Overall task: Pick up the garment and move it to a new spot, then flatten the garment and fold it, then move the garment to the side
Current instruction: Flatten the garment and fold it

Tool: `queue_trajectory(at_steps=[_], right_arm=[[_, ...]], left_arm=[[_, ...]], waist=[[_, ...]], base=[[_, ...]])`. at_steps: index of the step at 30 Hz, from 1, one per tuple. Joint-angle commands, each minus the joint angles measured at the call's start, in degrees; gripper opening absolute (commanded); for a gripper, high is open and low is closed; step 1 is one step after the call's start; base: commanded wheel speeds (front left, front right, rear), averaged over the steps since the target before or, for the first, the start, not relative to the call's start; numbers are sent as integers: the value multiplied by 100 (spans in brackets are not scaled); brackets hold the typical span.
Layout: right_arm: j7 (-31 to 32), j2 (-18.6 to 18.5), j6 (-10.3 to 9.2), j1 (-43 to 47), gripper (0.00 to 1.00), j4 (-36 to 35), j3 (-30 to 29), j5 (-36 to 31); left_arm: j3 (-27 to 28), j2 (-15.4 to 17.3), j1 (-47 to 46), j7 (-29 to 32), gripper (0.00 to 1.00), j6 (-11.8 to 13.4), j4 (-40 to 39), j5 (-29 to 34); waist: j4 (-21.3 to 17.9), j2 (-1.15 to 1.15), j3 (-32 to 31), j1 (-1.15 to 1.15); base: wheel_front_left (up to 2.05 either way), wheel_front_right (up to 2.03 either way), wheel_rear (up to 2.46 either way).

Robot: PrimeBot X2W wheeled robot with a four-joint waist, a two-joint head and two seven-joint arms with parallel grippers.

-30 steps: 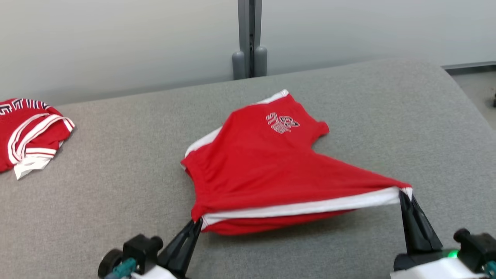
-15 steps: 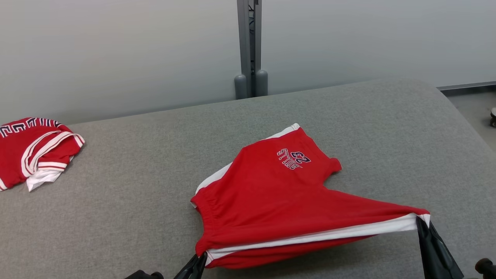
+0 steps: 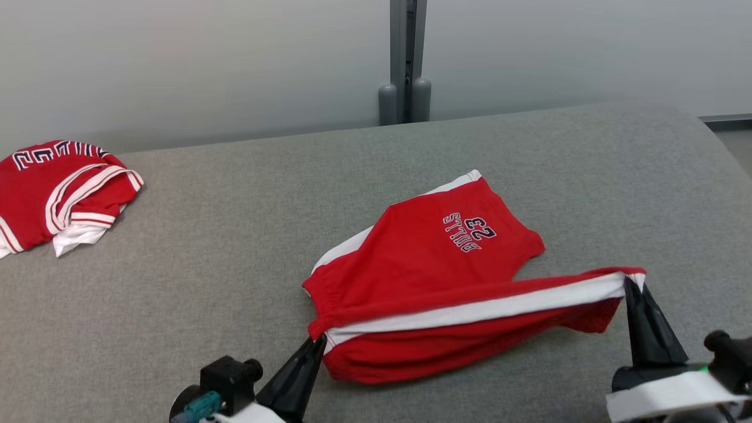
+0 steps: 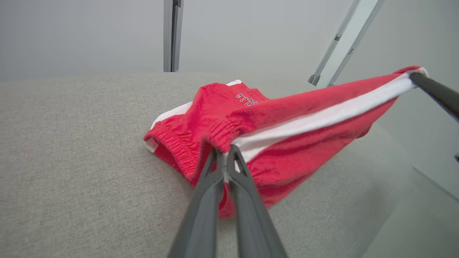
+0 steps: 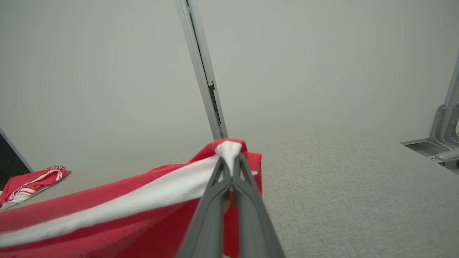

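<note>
The garment point(image 3: 429, 264) is a pair of red shorts with a white side stripe and dark lettering, lying in the middle of the grey padded table point(image 3: 235, 235). My left gripper point(image 3: 320, 339) is shut on its waistband corner point(image 4: 225, 141) at the near left. My right gripper point(image 3: 633, 283) is shut on the far end of the white stripe point(image 5: 229, 150), lifted off the table. Between the two grips the near edge hangs stretched, with red cloth sagging below it; the far half rests flat.
A second red garment point(image 3: 56, 194) with white trim lies folded at the table's far left, also in the right wrist view point(image 5: 32, 181). A grey wall with a vertical post point(image 3: 405, 59) stands behind the table. The table's edge curves down at the right.
Both grippers have moved only slightly, still holding the striped edge. The camera view has shifted too.
</note>
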Motion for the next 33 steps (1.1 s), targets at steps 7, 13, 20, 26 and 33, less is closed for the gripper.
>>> queue_trajectory(at_steps=[7,13,20,26,33], right_arm=[[-99,-151,1,-1457,0,1119,178,-206],[-163,-200,1,-2497,0,2175,412,-308],[-226,-312,1,-3797,0,3641,789,-431],[-259,-396,1,-4618,0,4708,985,-416],[-286,-435,1,-5315,0,5583,1143,-337]], left_arm=[[305,-323,-926,102,0,-81,768,-173],[395,-570,-1538,221,0,-236,1417,-279],[409,-941,-2228,386,0,-323,2138,-353],[401,-1222,-2578,412,0,-283,2530,-357],[427,-1443,-2862,403,0,-311,2901,-418]], waist=[[145,0,476,0],[211,0,782,0],[308,0,1180,0],[464,0,1357,0],[628,0,1490,0]], base=[[0,0,0],[0,0,0],[0,0,0],[0,0,0],[0,0,0]])
